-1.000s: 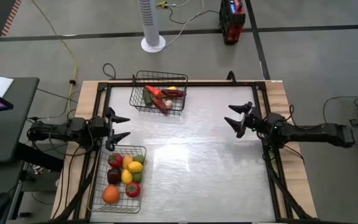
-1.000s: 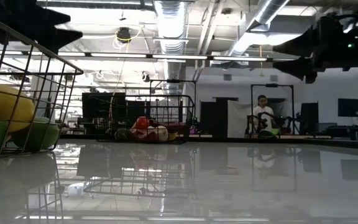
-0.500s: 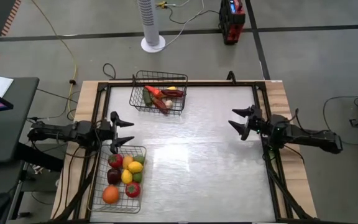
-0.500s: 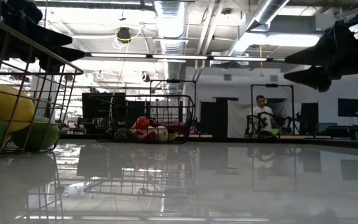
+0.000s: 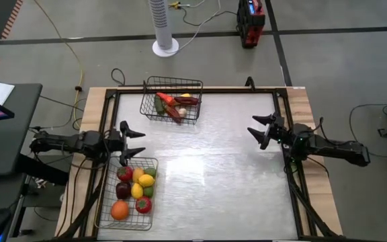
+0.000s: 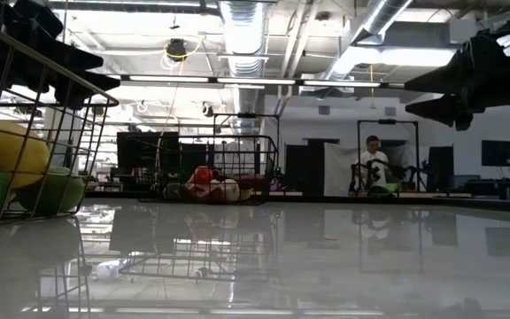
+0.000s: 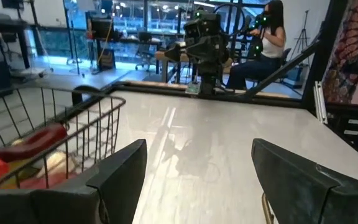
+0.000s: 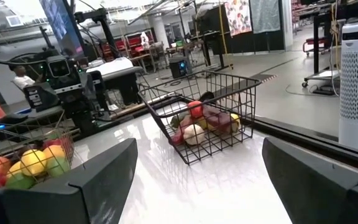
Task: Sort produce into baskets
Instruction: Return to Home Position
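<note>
Two wire baskets hold all the produce I see. The near-left basket (image 5: 127, 193) holds tomatoes, lemons, limes and an orange; it also shows in the low view (image 6: 25, 142). The far basket (image 5: 172, 99) holds a carrot, chilli and other vegetables, and shows in the right wrist view (image 8: 207, 118). My left gripper (image 5: 134, 144) is open and empty just beyond the near-left basket's far rim. My right gripper (image 5: 259, 129) is open and empty at the table's right side, above the table.
The white tabletop (image 5: 213, 168) between the baskets and the arms is bare. A black frame runs around the table's edge (image 5: 284, 101). People sit in the room beyond the table (image 6: 374, 164).
My left gripper has gone a little toward the table's right and near edge, ending by the near-left basket's far rim. My right arm has drawn back toward the table's right edge and turned somewhat. Both stay open. The produce has not moved.
</note>
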Tool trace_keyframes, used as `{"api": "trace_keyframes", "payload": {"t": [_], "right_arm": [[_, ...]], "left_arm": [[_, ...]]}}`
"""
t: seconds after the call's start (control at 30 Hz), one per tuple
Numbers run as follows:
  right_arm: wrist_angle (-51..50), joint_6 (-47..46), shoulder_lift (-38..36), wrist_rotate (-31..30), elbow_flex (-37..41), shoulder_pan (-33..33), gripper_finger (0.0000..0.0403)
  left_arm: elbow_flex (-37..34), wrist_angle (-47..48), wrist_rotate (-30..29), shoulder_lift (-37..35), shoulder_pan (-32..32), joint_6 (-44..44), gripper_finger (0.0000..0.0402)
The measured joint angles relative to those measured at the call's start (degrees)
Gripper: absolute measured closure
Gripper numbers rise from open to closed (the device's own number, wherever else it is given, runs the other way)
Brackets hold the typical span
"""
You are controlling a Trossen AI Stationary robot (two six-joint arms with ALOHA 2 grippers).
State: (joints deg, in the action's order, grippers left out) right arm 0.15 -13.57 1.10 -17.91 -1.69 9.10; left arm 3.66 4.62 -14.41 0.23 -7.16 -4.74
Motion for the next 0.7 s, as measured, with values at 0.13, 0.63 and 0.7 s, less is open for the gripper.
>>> {"api": "trace_keyframes", "payload": {"t": [0.13,0.63,0.7], "right_arm": [[-0.1,0.0,0.0,0.0,0.0,0.0,0.003],[-0.1,0.0,0.0,0.0,0.1,0.0,0.003],[-0.1,0.0,0.0,0.0,0.1,0.0,0.003]], "left_arm": [[0.0,1.3,0.0,0.0,0.0,-3.9,0.0123],[0.1,2.4,0.1,0.0,0.0,-5.0,0.0123],[0.1,2.4,0.1,0.0,0.0,-5.0,0.0123]]}}
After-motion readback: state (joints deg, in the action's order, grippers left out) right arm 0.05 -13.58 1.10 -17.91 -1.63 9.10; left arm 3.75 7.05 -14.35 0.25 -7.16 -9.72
